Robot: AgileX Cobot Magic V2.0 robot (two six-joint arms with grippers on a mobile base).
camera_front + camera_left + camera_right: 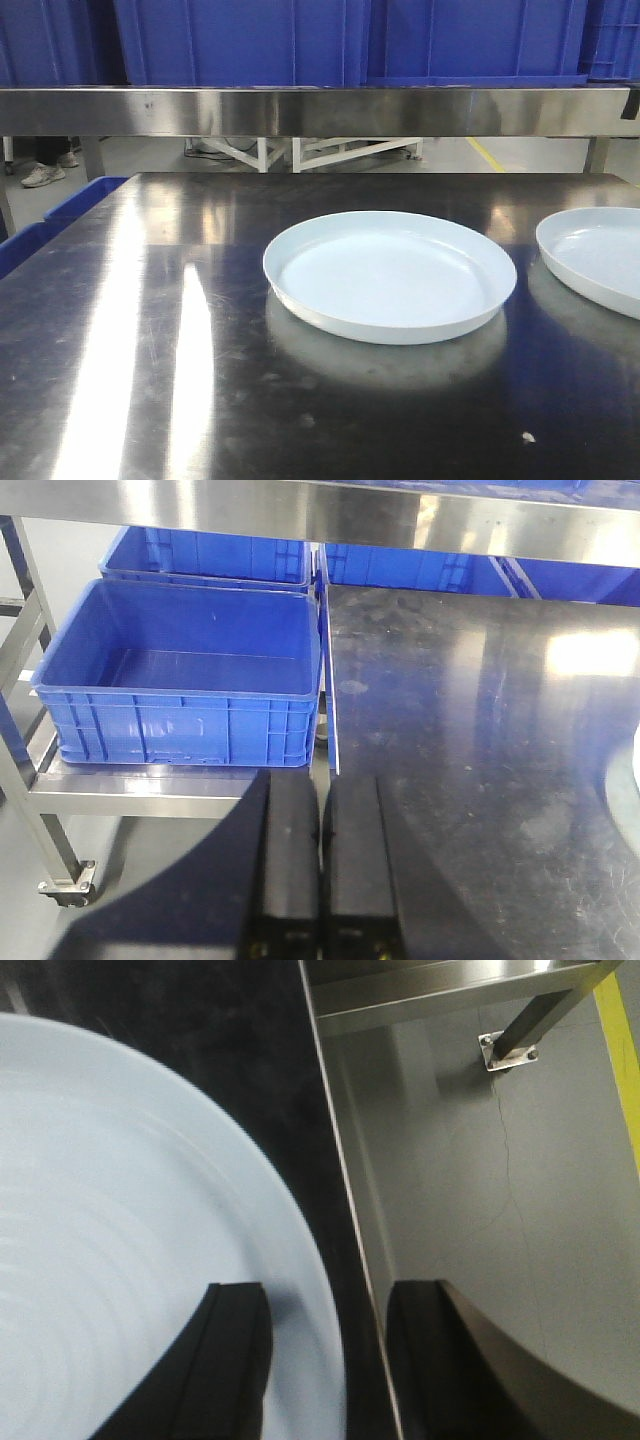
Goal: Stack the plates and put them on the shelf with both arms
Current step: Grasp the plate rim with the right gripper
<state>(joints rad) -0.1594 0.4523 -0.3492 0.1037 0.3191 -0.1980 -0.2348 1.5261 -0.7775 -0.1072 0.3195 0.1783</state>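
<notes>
The tabletop (pixel 150 350) reads as dark polished metal, throwing long white glare streaks, its sheen broken by fine scratches and dull smudges. The middle plate (pixel 390 275) is smooth, glossy, pale bluish white, and the right plate (pixel 600 255) has the same wet-looking shine. The shelf rail (pixel 300 110) above is satin-bright steel. The blue crate (pixel 180 670) is moulded plastic, ribbed, softly semi-matt. The left gripper (pixel 322 785) and right gripper (pixel 328 1298) look black and matt. The floor (pixel 480 1180) is grey, smooth, hairline-cracked.
</notes>
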